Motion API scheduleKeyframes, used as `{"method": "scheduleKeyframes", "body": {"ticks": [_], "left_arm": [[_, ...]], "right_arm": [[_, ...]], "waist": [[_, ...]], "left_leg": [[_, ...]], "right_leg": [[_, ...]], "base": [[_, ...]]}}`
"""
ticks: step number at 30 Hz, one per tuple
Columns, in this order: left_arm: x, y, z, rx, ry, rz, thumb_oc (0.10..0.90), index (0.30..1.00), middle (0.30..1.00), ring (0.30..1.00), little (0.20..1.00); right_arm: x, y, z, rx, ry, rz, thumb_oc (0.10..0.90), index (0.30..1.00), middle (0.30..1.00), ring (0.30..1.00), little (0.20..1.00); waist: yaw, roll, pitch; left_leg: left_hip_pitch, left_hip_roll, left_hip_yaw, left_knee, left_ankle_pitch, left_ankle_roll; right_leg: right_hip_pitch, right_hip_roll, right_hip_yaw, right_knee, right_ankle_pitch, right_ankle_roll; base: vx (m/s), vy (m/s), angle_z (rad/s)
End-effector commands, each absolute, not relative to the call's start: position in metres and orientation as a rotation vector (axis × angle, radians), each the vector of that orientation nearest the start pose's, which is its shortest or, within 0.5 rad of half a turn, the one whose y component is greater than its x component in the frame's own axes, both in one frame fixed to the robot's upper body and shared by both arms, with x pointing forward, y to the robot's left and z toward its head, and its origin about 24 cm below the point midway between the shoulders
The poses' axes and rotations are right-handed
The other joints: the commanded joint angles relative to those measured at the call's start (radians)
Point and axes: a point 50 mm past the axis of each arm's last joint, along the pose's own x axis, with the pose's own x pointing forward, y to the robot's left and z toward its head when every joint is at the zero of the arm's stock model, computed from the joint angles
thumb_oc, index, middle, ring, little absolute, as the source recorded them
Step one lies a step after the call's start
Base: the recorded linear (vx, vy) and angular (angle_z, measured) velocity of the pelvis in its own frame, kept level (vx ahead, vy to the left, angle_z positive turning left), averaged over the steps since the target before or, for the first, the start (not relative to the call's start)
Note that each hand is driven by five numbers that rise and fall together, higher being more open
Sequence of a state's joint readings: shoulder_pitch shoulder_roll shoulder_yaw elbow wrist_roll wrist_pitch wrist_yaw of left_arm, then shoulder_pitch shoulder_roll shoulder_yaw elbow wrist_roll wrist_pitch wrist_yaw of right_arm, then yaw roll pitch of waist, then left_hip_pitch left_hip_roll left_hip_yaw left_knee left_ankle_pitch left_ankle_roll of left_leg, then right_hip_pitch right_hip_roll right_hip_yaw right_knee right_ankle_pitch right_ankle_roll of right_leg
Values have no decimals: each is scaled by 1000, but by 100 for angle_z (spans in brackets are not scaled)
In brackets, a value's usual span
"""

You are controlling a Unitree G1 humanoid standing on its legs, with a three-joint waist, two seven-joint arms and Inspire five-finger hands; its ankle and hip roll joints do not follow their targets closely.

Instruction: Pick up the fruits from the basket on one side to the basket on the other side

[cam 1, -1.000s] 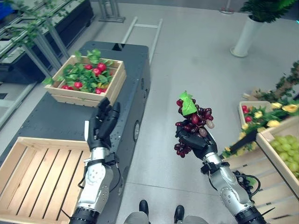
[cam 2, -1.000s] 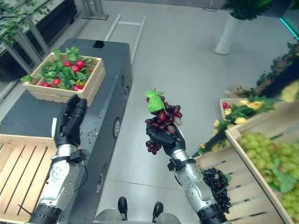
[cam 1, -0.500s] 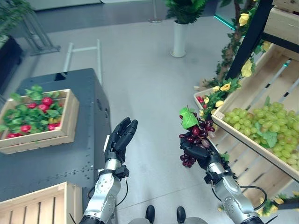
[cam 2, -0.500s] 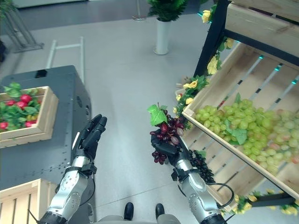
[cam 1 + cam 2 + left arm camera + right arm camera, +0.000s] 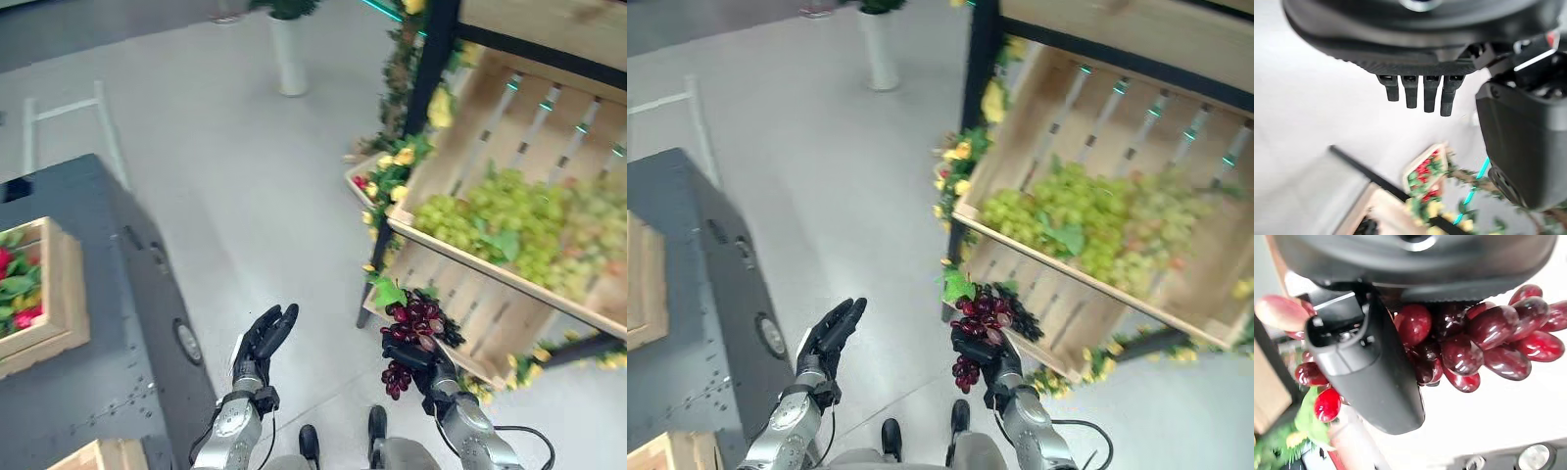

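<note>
My right hand (image 5: 419, 359) is shut on a bunch of dark red grapes (image 5: 409, 325) with a green leaf (image 5: 388, 292) at its top, held up over the grey floor in front of the wooden shelf. The right wrist view shows the red grapes (image 5: 1464, 342) pressed under the thumb (image 5: 1371, 377). My left hand (image 5: 263, 338) is open, fingers straight, raised over the floor beside the dark table and holding nothing. A slanted wooden crate (image 5: 460, 147) on the shelf holds green grapes (image 5: 500, 220). A wooden crate (image 5: 59, 294) with red fruit and leaves sits on the table at the left.
The dark table (image 5: 98, 372) fills the lower left, with a corner of another wooden crate (image 5: 103, 455) at its front. A lower slatted crate (image 5: 490, 313) with dark grapes (image 5: 446, 328) sits under the green ones. Yellow flowers and foliage (image 5: 392, 166) hang on the shelf post. A white planter (image 5: 289, 54) stands far back.
The camera has swung right: the table and red-fruit crate slid to the left edge, the shelf with green grapes came to the centre. My right hand still holds the red grapes.
</note>
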State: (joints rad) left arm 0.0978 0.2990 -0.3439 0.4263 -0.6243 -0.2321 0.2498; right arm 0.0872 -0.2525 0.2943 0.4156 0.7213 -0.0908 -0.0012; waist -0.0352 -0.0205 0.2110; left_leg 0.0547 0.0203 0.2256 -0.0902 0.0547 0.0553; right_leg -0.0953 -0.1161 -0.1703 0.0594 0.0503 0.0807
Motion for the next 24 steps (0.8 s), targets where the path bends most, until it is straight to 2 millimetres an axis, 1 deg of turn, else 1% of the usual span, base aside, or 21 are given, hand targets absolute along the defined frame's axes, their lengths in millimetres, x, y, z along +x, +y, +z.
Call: {"method": "scheduleKeyframes", "body": {"ticks": [1, 2, 3, 4, 6, 8, 9, 10, 11, 12, 13, 14, 15, 16, 18, 19, 21, 22, 24], "left_arm": [[237, 191, -18, -246, 145, 195, 800, 900, 900, 900, 900], [238, 191, -16, -245, 140, 193, 800, 900, 900, 900, 900], [241, 190, -15, -244, 137, 194, 800, 900, 900, 900, 900], [245, 187, -14, -262, 137, 200, 800, 900, 900, 900, 900], [252, 178, -13, -320, 144, 176, 800, 900, 900, 900, 900], [254, 169, -11, -319, 126, 148, 800, 900, 900, 900, 900], [255, 168, -10, -320, 124, 147, 800, 900, 900, 900, 900], [257, 166, -8, -329, 114, 148, 800, 900, 900, 900, 900], [258, 166, -5, -351, 101, 154, 800, 900, 900, 900, 900], [259, 166, -4, -359, 100, 156, 800, 900, 900, 900, 900], [259, 166, -3, -366, 96, 158, 800, 900, 900, 900, 900], [259, 166, -2, -365, 87, 156, 800, 900, 900, 900, 900], [259, 166, -2, -364, 87, 156, 800, 900, 900, 900, 900], [258, 165, -2, -363, 89, 153, 800, 900, 900, 900, 900], [259, 165, -1, -365, 88, 150, 800, 900, 900, 900, 900], [260, 165, 0, -367, 87, 149, 800, 900, 900, 900, 900], [263, 164, 0, -363, 87, 143, 800, 900, 900, 900, 900], [264, 163, 0, -364, 88, 139, 800, 900, 900, 900, 900], [266, 161, 2, -362, 85, 123, 800, 900, 900, 900, 900]], "right_arm": [[242, -149, -24, 495, 232, 55, 400, 300, 300, 300, 300], [244, -149, -23, 493, 229, 53, 400, 300, 300, 300, 300], [248, -151, -22, 485, 229, 39, 400, 300, 300, 300, 300], [252, -150, -19, 493, 223, 31, 400, 300, 300, 300, 300], [260, -153, -10, 496, 167, 2, 400, 300, 300, 300, 300], [267, -158, -1, 501, 123, -30, 400, 300, 300, 300, 300], [268, -159, 0, 500, 117, -36, 400, 300, 300, 300, 300], [272, -162, 5, 496, 93, -53, 400, 300, 300, 300, 300], [277, -166, 12, 494, 57, -67, 400, 300, 300, 300, 300], [278, -167, 14, 491, 46, -73, 400, 300, 300, 300, 300], [281, -170, 18, 484, 21, -81, 400, 300, 300, 300, 300], [288, -171, 28, 478, -14, -82, 400, 300, 300, 300, 300], [290, -172, 32, 476, -31, -85, 400, 300, 300, 300, 300], [294, -175, 40, 469, -65, -88, 400, 300, 300, 300, 300], [304, -181, 62, 463, -149, -87, 400, 300, 300, 300, 300], [306, -183, 67, 460, -171, -84, 400, 300, 300, 300, 300], [316, -187, 89, 457, -245, -79, 400, 300, 300, 300, 300], [318, -188, 93, 457, -260, -80, 400, 300, 300, 300, 300], [323, -190, 108, 446, -315, -92, 400, 300, 300, 300, 300]], "waist": [[39, -6, 39], [42, -11, 47], [49, -17, 68], [46, -15, 87], [45, -11, 130], [41, -4, 160], [40, -3, 165], [38, 2, 189], [37, 7, 213], [38, 9, 217], [40, 11, 229], [42, 12, 246], [43, 12, 251], [46, 13, 260], [49, 16, 276], [50, 17, 279], [50, 22, 293], [50, 23, 295], [51, 26, 300]], "left_leg": [[-65, -36, -25, 201, -170, 13], [-80, -31, -17, 236, -185, 10], [-109, -21, -11, 301, -206, 2], [-124, -15, -17, 327, -212, -1], [-164, -7, -21, 376, -216, -8], [-216, -13, -35, 436, -230, -2], [-226, -14, -38, 446, -233, -1], [-254, -16, -45, 501, -262, -2], [-298, -14, -43, 558, -281, 1], [-309, -14, -42, 571, -287, 3], [-338, -10, -37, 615, -307, 6], [-384, -6, -35, 680, -332, 13], [-396, -5, -36, 694, -339, 16], [-433, -2, -39, 752, -362, 23], [-512, 2, -54, 860, -401, 31], [-523, 3, -56, 873, -407, 34], [-584, 4, -71, 963, -438, 46], [-595, 4, -73, 977, -442, 48], [-631, 4, -79, 1024, -458, 57]], "right_leg": [[57, -8, 3, 22, -41, 15], [61, -10, 0, 13, -40, 14], [64, -12, -3, 14, -43, 10], [52, -5, 5, 44, -56, 5], [25, -8, -11, 104, -86, -15], [-33, -14, -5, 189, -119, -25], [-45, -14, -3, 202, -124, -27], [-78, -16, -3, 265, -155, -29], [-131, -23, -12, 336, -180, -40], [-144, -25, -15, 354, -188, -43], [-177, -32, -26, 409, -209, -50], [-225, -45, -33, 487, -234, -58], [-238, -48, -34, 504, -241, -62], [-275, -56, -37, 566, -263, -72], [-344, -65, -35, 657, -294, -90], [-355, -67, -36, 670, -299, -93], [-419, -69, -29, 756, -325, -110], [-430, -70, -28, 769, -329, -113], [-470, -72, -27, 817, -343, -120]], "base": [[-67, -250, -7], [-39, -228, -3], [-49, -203, 1], [-92, -214, 0], [-102, -126, 4], [-88, -66, 17], [-74, -59, 13], [-110, -61, 2], [-112, -59, 2], [-130, -49, 9], [-106, -44, 17], [-105, -44, 16], [-96, -40, 10], [-77, -39, 4], [-88, -38, 3], [-73, -12, 2], [-63, 8, 5], [-38, 15, 1], [-24, 23, -7]]}}
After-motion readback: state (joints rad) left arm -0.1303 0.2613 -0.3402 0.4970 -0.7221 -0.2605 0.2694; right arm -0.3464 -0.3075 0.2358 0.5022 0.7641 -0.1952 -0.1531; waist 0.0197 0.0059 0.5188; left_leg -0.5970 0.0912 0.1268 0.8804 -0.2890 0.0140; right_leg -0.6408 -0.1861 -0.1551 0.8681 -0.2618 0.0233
